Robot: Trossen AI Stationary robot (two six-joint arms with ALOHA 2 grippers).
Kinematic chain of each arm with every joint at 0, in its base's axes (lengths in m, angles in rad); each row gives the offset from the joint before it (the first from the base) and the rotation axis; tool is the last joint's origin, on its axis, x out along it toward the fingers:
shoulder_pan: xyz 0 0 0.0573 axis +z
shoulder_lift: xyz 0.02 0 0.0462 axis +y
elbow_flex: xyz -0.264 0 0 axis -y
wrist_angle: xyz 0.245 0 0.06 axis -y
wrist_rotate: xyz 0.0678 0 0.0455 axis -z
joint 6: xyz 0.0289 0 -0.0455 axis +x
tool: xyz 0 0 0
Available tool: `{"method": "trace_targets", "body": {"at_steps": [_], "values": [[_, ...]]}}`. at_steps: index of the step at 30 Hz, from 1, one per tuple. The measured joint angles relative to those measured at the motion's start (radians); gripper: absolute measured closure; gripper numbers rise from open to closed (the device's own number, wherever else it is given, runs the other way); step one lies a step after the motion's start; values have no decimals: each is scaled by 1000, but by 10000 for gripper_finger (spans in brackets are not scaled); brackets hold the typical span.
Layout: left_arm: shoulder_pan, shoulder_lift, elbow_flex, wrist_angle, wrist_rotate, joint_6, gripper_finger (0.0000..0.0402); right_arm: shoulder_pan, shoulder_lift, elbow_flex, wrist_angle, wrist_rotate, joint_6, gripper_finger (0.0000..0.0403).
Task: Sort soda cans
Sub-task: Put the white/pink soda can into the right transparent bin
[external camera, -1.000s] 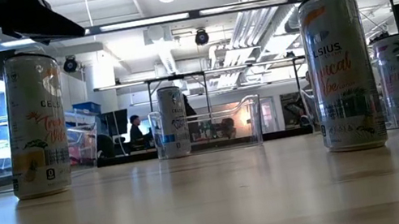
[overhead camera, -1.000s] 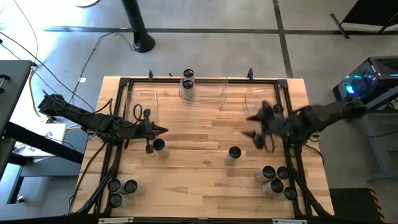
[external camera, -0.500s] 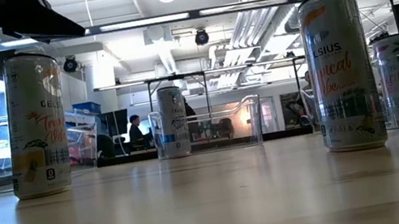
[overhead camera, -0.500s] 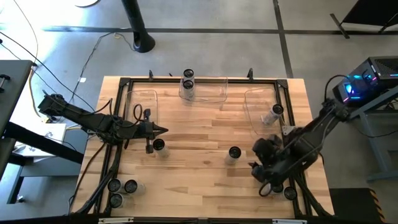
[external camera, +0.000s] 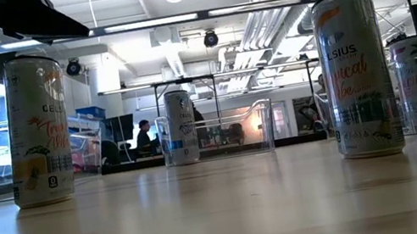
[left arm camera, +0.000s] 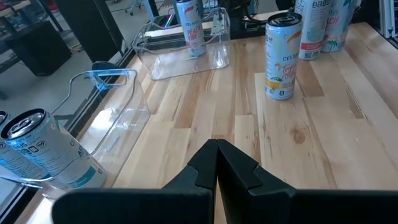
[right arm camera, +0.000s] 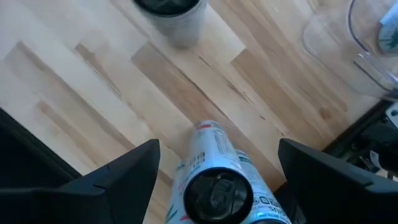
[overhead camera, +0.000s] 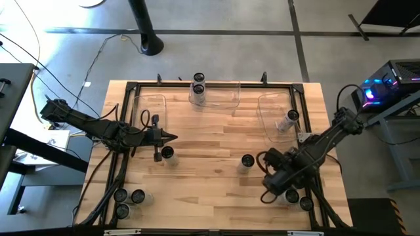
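Observation:
Silvery soda cans with dark tops stand on the wooden table. My right gripper [overhead camera: 269, 190] hangs open over the near-right cluster of cans [overhead camera: 292, 195]. In the right wrist view its two fingers [right arm camera: 118, 180] stand wide on either side of one upright can [right arm camera: 217, 190], well apart from it. My left gripper [overhead camera: 172, 137] hovers shut at the table's left, beside a single can [overhead camera: 167, 153]. Another can [overhead camera: 247, 160] stands mid-table. Two cans [overhead camera: 198, 84] sit in the far bin, and one can [overhead camera: 292, 116] sits in the right bin.
Clear plastic bins sit at the far edge [overhead camera: 223, 97], far left [overhead camera: 151, 108] and far right [overhead camera: 270, 111]. Three cans [overhead camera: 128, 200] cluster at the near-left corner. A dark frame [overhead camera: 125, 88] runs around the tabletop. Bare wood lies between the mid-table can and the left gripper.
My right arm has swung from beside the right bin toward the table's near edge and come down over the near-right cluster of cans, with its fingers still apart. The cans have stayed where they were.

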Motion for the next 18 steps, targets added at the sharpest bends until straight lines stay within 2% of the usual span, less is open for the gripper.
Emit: {"method": "trace_targets", "body": {"at_steps": [4, 12, 18], "values": [[0, 0, 0, 0, 0, 0, 401, -19, 0, -6, -21, -31, 12, 79], [0, 0, 0, 0, 0, 0, 401, -12, 0, -112, 29, -166, -2, 79], [0, 0, 0, 1, 0, -1, 401, 4, 0, -157, 110, -175, -8, 79]]}}
